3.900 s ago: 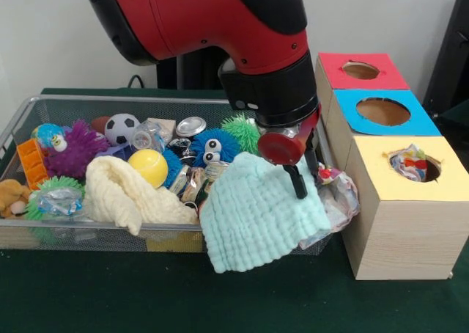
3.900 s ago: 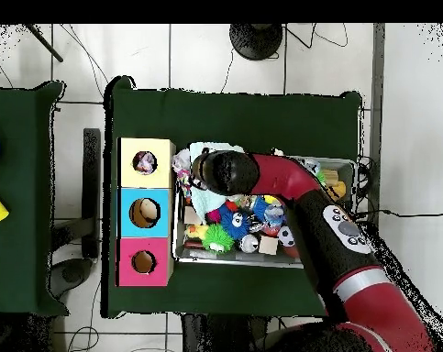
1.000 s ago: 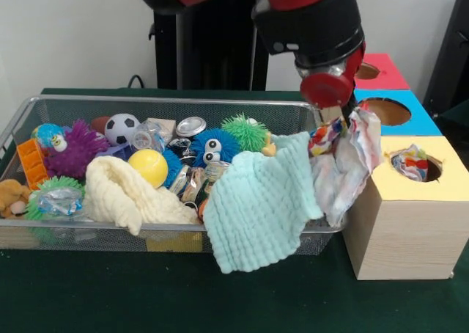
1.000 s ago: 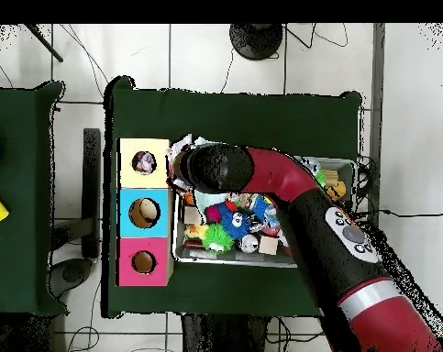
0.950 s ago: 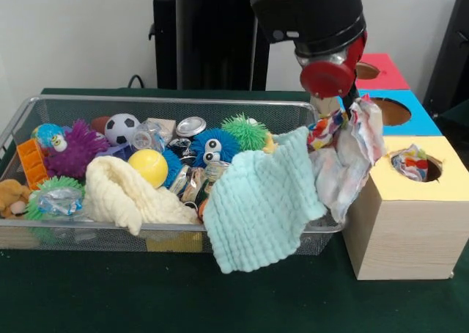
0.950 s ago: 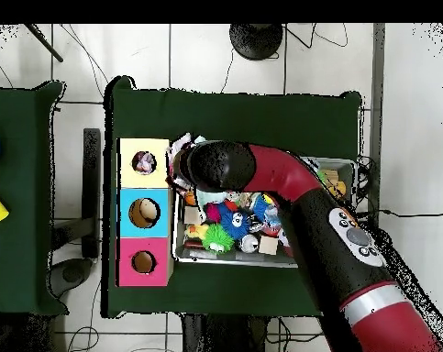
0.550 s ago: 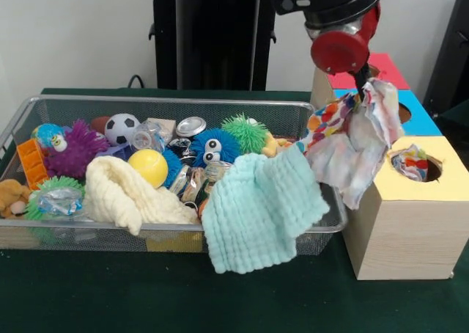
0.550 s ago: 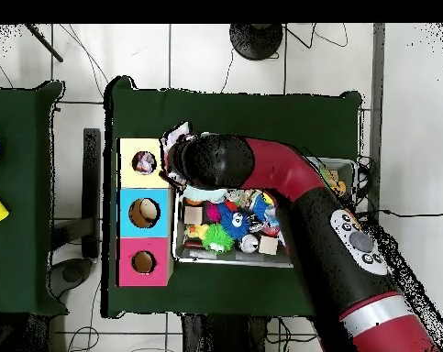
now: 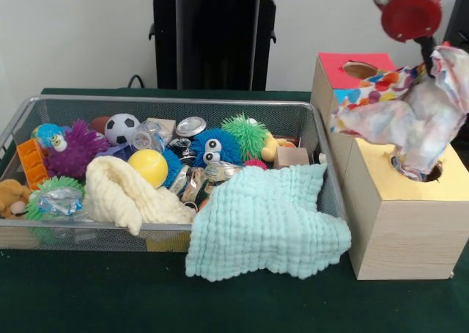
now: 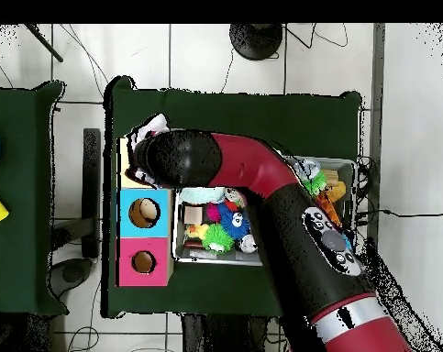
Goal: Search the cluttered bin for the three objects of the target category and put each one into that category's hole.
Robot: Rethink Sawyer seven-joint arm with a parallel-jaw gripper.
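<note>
- Pincer [image 9: 431, 50]: raised above the yellow-topped box [image 9: 399, 223], closed on a polka-dot cloth [image 9: 410, 113].
- Polka-dot cloth: hangs crumpled from the pincer, its lower end touching the hole [image 9: 429, 173] of that box.
- Yellow-topped box: stands at the desk [image 9: 110, 296] corner, just beside the bin [image 9: 44, 234].
- Bin: holds balls, spiky toys and a cream cloth [image 9: 128, 194].
- Mint-green cloth [image 9: 267, 227]: draped over the bin's rim onto the desk.
</note>
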